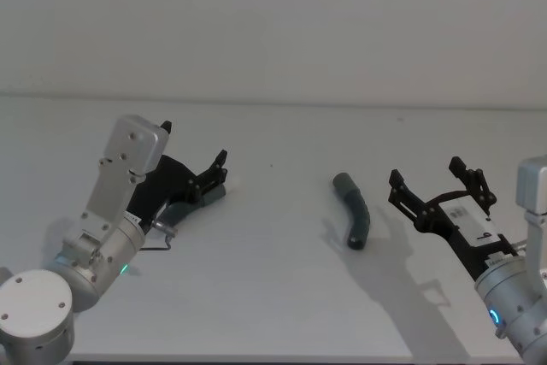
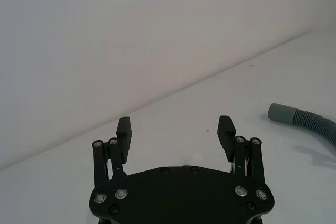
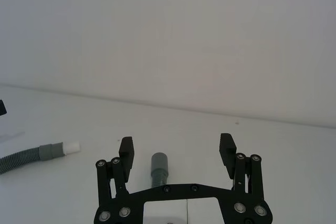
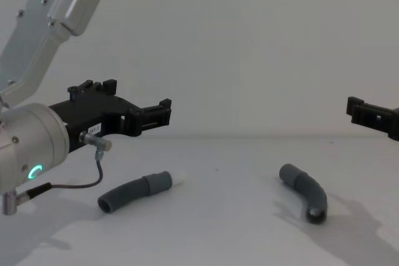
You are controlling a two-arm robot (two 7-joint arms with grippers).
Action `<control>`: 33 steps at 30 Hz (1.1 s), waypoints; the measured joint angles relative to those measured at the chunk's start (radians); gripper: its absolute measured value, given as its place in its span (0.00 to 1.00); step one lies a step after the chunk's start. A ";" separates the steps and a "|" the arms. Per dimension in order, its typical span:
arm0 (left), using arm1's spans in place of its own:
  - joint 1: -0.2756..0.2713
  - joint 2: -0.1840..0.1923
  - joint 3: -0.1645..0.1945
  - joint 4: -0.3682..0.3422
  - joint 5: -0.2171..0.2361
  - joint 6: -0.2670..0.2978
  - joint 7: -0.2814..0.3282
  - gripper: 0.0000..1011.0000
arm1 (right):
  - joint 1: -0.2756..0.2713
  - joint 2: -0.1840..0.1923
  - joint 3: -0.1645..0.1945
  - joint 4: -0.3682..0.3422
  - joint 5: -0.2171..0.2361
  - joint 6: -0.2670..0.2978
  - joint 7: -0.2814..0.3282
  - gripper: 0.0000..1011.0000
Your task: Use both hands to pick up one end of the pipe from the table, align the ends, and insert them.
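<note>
Two dark grey pipe pieces lie apart on the white table [image 1: 273,297]. The left piece [image 4: 134,192] has a grey collar and a small white tip [image 4: 181,179]. My left gripper [image 1: 209,173] hovers open well above it and hides much of the piece [image 1: 181,208] in the head view. The right piece [image 1: 353,211] is curved and ribbed, with a smooth collar [image 2: 281,112] at its far end. My right gripper [image 1: 440,181] stands open to the right of it, apart from it. The right wrist view looks between the open fingers [image 3: 126,150] at that collar [image 3: 159,166].
A plain white wall [image 1: 273,23] rises behind the table's far edge. A thin cable [image 4: 87,182] hangs from the left wrist near the left piece. Bare table lies between the two pieces.
</note>
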 joint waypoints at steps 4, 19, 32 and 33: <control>0.000 -0.001 0.000 0.000 0.000 0.001 -0.001 0.99 | 0.000 0.000 0.000 0.000 0.000 0.000 0.000 0.99; -0.017 0.002 -0.011 -0.005 -0.048 0.113 -0.055 0.99 | 0.000 0.000 0.000 0.000 0.000 0.000 0.000 0.99; -0.079 0.026 -0.012 0.030 -0.099 0.257 -0.164 0.99 | 0.000 0.000 0.000 0.000 0.000 0.000 0.000 0.99; -0.088 0.027 -0.011 0.037 -0.102 0.268 -0.176 0.99 | 0.000 0.000 0.000 0.000 0.000 0.000 0.000 0.99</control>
